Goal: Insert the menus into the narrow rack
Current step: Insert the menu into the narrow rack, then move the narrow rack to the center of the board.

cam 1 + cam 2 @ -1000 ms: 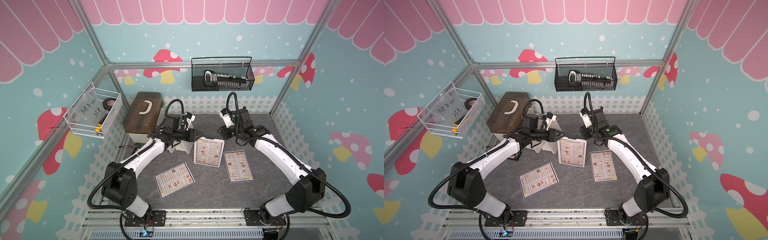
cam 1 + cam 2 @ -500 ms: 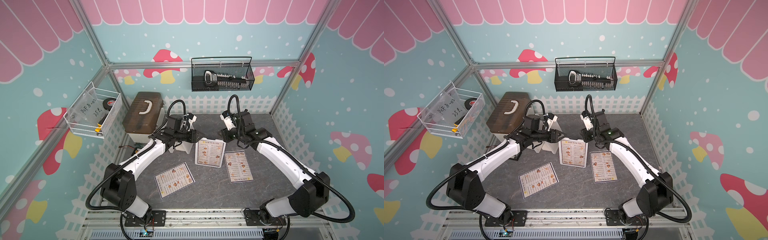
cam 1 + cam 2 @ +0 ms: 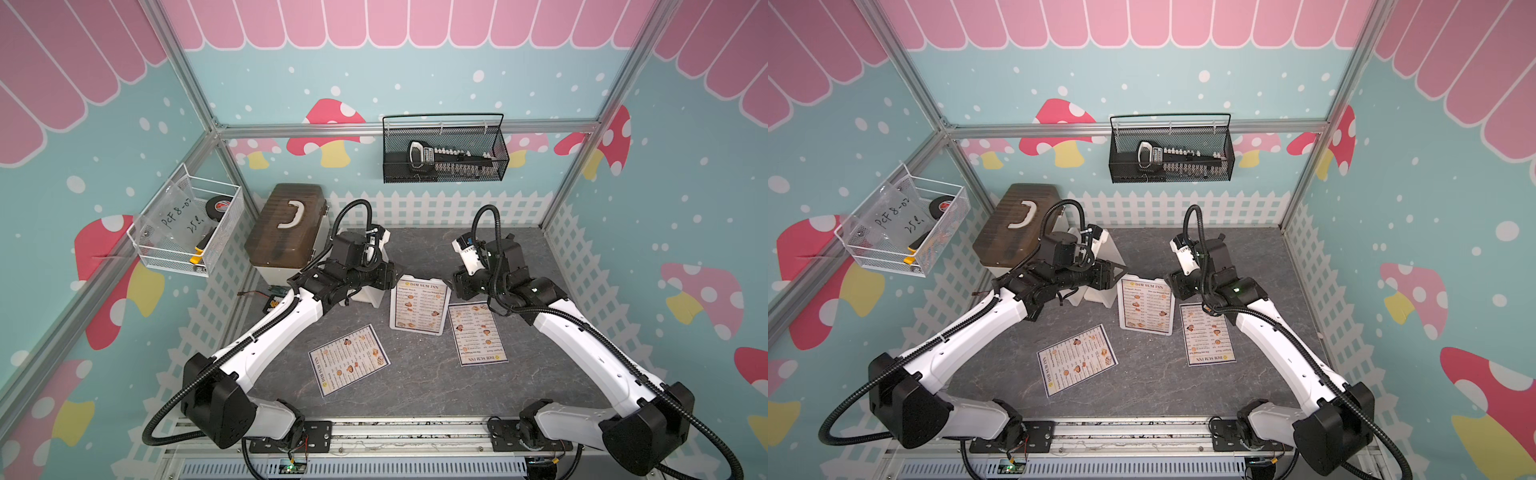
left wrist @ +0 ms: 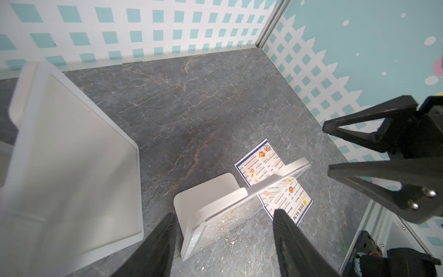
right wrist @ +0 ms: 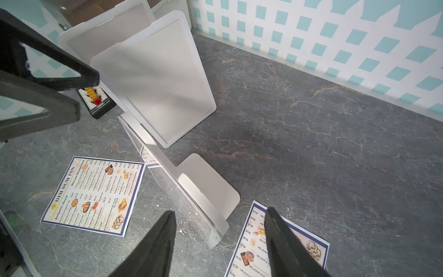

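In both top views one of the menus point(image 3: 419, 305) point(image 3: 1145, 307) stands in the narrow rack point(image 4: 215, 206) point(image 5: 191, 191), a clear leaning panel on a white foot at mid-table. Two more menus lie flat: one toward the front left point(image 3: 348, 359) point(image 5: 93, 194), one to the rack's right point(image 3: 477, 334) point(image 4: 260, 160). My left gripper point(image 3: 388, 279) point(image 4: 225, 239) hovers at the rack's left edge, open and empty. My right gripper point(image 3: 456, 286) point(image 5: 219, 242) hovers at its right edge, open and empty, one finger point(image 5: 282, 239) above the right flat menu.
Wider white stands point(image 3: 365, 293) point(image 5: 155, 79) sit just behind the left gripper. A brown toolbox point(image 3: 286, 224) fills the back left corner. A small black block point(image 5: 96, 100) lies near it. A black mesh basket point(image 3: 444, 153) and a white wire basket point(image 3: 187, 228) hang on the walls.
Both grippers' jaws have spread wider beside the rack. The right wrist has shifted slightly toward the front. The rack and the menus lie where they were.
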Available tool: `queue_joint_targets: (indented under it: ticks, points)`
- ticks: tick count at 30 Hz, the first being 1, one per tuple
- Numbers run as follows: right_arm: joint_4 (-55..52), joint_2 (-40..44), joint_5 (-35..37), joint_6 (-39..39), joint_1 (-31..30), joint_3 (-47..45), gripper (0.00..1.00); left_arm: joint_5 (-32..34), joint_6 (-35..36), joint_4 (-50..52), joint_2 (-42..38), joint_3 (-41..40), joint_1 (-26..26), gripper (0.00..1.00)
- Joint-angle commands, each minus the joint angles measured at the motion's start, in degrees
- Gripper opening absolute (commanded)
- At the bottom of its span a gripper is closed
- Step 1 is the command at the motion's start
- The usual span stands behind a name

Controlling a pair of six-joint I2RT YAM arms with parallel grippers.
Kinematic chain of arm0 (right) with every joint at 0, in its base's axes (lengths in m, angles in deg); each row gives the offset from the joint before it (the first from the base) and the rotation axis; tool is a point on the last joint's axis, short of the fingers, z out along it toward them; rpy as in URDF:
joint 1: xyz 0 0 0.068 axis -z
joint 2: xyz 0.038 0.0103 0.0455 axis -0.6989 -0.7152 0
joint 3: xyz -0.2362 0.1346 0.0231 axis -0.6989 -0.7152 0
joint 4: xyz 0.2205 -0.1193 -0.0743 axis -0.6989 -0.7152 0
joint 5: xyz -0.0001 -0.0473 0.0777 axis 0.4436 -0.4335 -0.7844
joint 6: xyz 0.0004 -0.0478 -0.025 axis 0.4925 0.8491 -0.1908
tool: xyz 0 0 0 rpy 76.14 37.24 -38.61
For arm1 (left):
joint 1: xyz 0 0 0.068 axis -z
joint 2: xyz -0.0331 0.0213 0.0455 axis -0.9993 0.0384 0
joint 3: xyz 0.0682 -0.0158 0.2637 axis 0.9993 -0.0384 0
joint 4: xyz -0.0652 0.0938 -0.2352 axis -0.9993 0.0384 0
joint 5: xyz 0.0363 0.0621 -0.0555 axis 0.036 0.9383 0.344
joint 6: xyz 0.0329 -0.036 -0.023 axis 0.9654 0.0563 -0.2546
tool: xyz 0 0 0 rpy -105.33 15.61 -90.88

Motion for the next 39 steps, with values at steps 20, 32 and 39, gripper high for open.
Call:
queue_joint_targets:
  ticks: [20, 32, 39]
  points:
    - [12.1, 4.4, -31.7, 2.2, 12.8, -8.7, 0.80, 15.9, -7.4, 1.9, -15.9, -18.2, 6.3, 0.84]
    - [11.7, -3.5, -34.9, 7.9, 12.8, -6.6, 0.78, 13.3, -8.6, -4.6, -10.5, -21.3, 6.7, 0.84]
    - [10.2, -8.0, -39.2, 9.5, 12.7, -5.9, 0.74, 11.9, -10.1, -8.8, -5.6, -21.4, 6.9, 0.84]
